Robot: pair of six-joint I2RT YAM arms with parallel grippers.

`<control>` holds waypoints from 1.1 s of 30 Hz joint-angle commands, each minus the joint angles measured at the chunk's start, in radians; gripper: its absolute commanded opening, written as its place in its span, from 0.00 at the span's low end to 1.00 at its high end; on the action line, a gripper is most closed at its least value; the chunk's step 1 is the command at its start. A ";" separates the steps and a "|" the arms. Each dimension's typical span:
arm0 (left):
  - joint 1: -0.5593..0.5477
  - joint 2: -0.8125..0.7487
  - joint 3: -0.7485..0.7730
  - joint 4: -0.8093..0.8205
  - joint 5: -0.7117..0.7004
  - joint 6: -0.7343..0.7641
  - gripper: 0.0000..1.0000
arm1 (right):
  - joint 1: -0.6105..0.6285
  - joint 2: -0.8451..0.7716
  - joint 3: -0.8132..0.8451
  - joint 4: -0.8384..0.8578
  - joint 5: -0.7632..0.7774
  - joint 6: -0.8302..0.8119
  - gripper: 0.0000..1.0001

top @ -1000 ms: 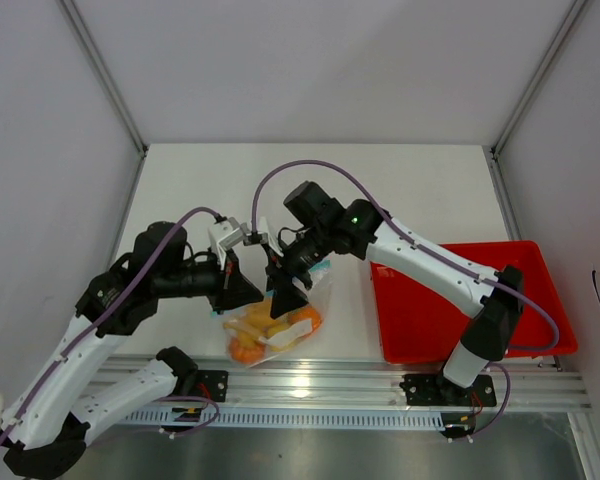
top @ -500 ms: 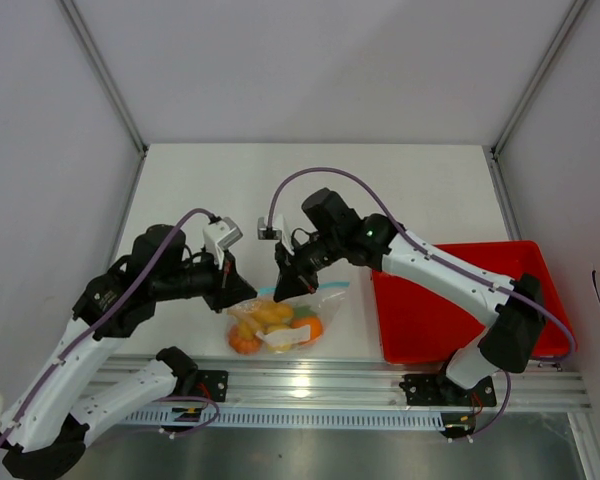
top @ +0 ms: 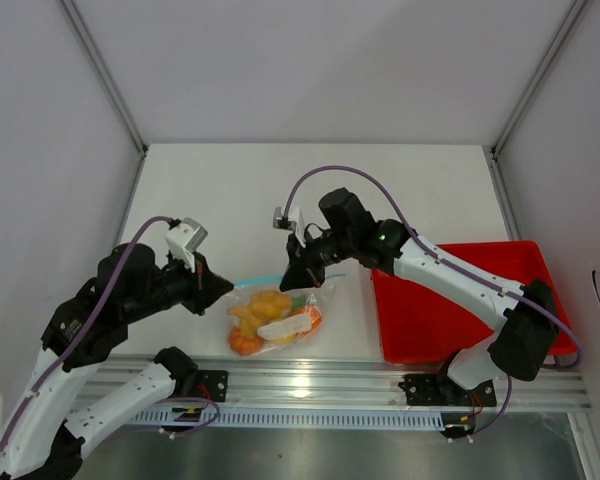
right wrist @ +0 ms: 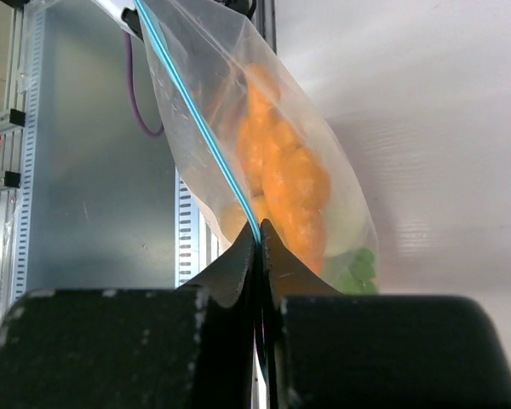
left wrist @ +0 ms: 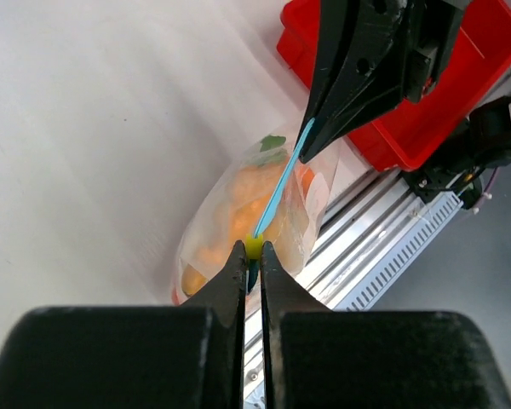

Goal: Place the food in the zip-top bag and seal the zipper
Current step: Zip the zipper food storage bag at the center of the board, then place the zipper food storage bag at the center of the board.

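Top external view showed the zip-top bag [top: 280, 322] at lower centre of the frame, with the food [top: 263, 304] inside it. The left gripper [top: 223, 288] was clenched on the left end of the zipper [top: 262, 280] and the right gripper [top: 292, 283] partway along it. The red tray [top: 460, 300] lay at right.

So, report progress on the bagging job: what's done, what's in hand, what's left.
Done: the food sits inside the zip-top bag. In hand: the left gripper and right gripper are each shut on the zipper, which runs taut between them. Left: confirming the seal along its whole length, which the pictures don't settle, then letting go.
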 commanded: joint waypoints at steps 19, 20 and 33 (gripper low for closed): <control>0.005 -0.023 -0.041 0.112 -0.270 -0.113 1.00 | 0.006 0.272 0.257 -0.041 0.255 0.034 0.00; 0.003 -0.035 -0.027 0.115 -0.280 -0.116 1.00 | -0.002 0.294 0.282 -0.046 0.260 0.024 0.00; 0.003 -0.233 -0.047 0.097 -0.242 -0.182 0.99 | -0.203 0.787 0.822 -0.218 0.217 -0.072 0.12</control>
